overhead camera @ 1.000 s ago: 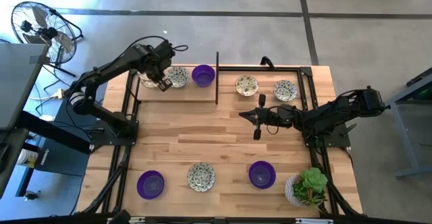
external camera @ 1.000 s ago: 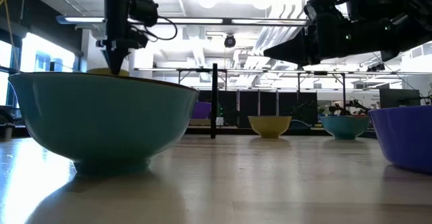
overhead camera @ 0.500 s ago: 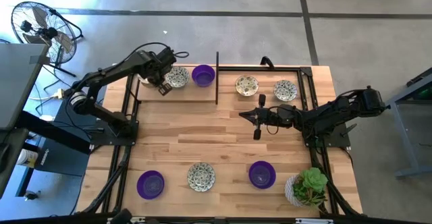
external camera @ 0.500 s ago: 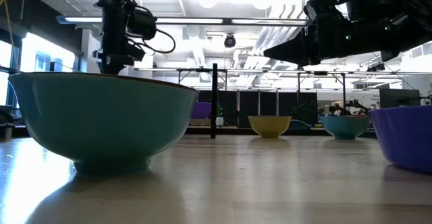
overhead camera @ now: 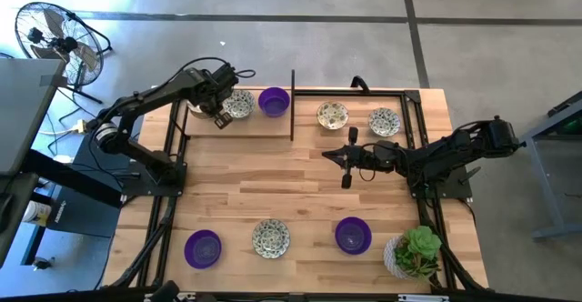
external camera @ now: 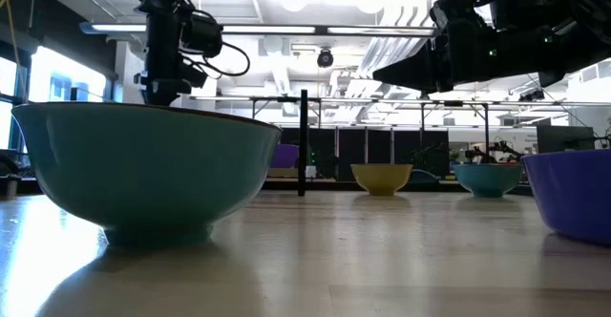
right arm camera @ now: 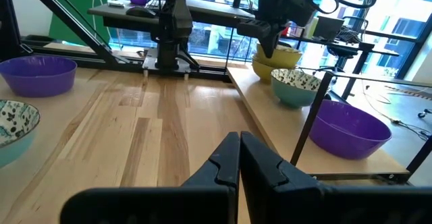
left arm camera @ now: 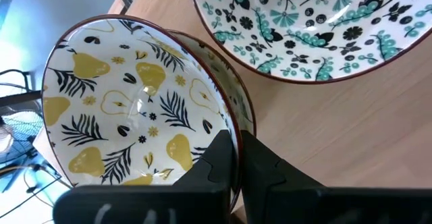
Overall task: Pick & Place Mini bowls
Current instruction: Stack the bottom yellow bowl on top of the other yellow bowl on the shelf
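Left gripper lowers the pear-patterned bowl onto another bowl

Over the last second the left gripper (left arm camera: 235, 158) goes from hanging above the far-left raised board to sitting lower, its tips sunk out of sight behind the big foreground bowl (external camera: 143, 169) in the low view; its fingers still stand closed on the rim of the pear-patterned bowl (left arm camera: 128, 109), just beside the teal-patterned bowl (left arm camera: 317, 28).

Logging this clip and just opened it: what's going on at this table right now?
The left hand is at the raised board in the table's far-left corner, pinching the rim of a yellow pear-patterned bowl that sits beside a teal-patterned bowl and a purple bowl. The right hand hangs shut over the table's middle, holding nothing. Other mini bowls stand along the far and near edges, untouched.
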Robot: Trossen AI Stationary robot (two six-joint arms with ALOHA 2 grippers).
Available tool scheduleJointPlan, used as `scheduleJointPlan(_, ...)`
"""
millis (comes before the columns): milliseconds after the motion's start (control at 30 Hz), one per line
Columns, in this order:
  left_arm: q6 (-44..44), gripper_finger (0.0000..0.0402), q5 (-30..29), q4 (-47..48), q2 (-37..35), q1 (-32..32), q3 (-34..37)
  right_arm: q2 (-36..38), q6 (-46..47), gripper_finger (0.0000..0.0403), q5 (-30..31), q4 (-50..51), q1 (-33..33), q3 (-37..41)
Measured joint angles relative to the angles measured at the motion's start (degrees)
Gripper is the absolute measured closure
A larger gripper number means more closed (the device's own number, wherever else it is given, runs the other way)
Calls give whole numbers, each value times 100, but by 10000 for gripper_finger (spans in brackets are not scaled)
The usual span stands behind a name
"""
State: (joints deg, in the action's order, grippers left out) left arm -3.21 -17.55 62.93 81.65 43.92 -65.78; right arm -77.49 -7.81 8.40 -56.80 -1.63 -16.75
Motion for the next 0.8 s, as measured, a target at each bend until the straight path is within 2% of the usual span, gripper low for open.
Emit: scheduleJointPlan(800,8,396,-1,25,262,0,0,0,-2,403,0,0,0,0)
